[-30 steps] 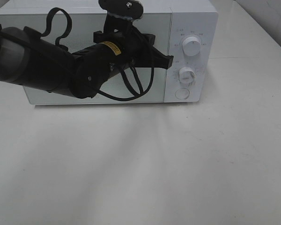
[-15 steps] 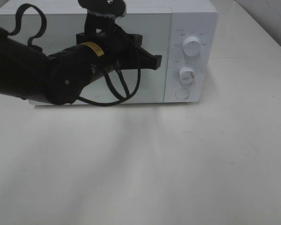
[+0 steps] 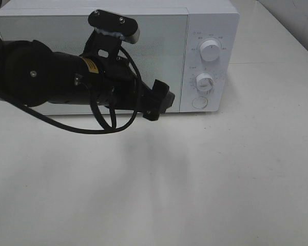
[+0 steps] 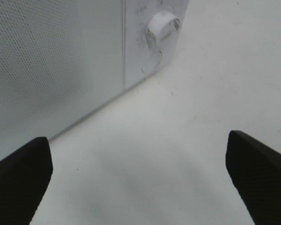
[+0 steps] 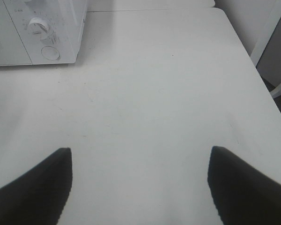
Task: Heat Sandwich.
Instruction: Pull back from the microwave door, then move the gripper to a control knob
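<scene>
The sandwich is out of view in every frame. A white microwave (image 3: 161, 41) stands at the back of the table with its door shut. My left gripper (image 3: 161, 102) hangs just in front of the door's lower right corner, near the control panel. In the left wrist view the left gripper (image 4: 138, 157) is open, with only bare table between its two black fingers (image 4: 23, 173). My right gripper (image 5: 140, 159) is also open and empty, over the table to the right of the microwave (image 5: 37, 42).
The control panel carries an upper knob (image 3: 210, 49), a lower knob (image 3: 205, 82) and a round button (image 3: 199, 102). White table (image 3: 195, 179) spreads in front. The table's right edge (image 5: 250, 61) and a white wall lie beyond.
My left arm has swung down and back from the door's upper right to its lower right corner. Its jaws now stand apart. The right gripper has not moved.
</scene>
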Action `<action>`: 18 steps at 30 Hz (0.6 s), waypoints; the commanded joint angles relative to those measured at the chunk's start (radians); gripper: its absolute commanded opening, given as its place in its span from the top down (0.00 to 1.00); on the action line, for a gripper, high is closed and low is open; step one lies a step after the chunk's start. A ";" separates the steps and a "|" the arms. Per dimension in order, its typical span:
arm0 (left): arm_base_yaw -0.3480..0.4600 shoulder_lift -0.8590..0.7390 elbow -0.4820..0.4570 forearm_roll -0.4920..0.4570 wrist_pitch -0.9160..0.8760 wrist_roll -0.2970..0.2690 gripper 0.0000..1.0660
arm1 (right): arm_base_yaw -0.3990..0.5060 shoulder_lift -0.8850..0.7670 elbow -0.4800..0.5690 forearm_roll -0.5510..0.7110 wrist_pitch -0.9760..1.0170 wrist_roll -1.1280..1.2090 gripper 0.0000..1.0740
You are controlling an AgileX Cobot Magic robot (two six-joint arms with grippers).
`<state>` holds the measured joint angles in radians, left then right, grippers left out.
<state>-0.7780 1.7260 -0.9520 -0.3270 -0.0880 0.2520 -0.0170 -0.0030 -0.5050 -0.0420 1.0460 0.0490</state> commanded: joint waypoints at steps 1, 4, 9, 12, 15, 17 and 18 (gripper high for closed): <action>-0.006 -0.057 0.002 0.014 0.250 -0.007 0.03 | -0.007 -0.028 0.002 0.002 -0.011 -0.009 0.29; -0.006 -0.077 0.001 0.039 0.365 -0.007 0.03 | -0.007 -0.028 0.002 0.002 -0.011 -0.009 0.29; 0.026 -0.123 0.000 0.056 0.598 -0.024 0.03 | -0.007 -0.028 0.002 0.002 -0.011 -0.009 0.29; 0.107 -0.157 0.000 0.058 0.758 -0.051 0.03 | -0.007 -0.028 0.002 0.002 -0.011 -0.009 0.29; 0.170 -0.178 0.000 0.059 0.834 -0.053 0.03 | -0.007 -0.028 0.002 0.002 -0.011 -0.009 0.29; 0.266 -0.213 0.000 0.068 0.915 -0.053 0.03 | -0.007 -0.028 0.002 0.002 -0.011 -0.009 0.29; 0.266 -0.213 0.000 0.068 0.915 -0.053 0.03 | -0.007 -0.028 0.002 0.002 -0.011 -0.009 0.29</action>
<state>-0.5540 1.5390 -0.9520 -0.2680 0.7700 0.2060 -0.0170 -0.0030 -0.5050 -0.0420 1.0460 0.0490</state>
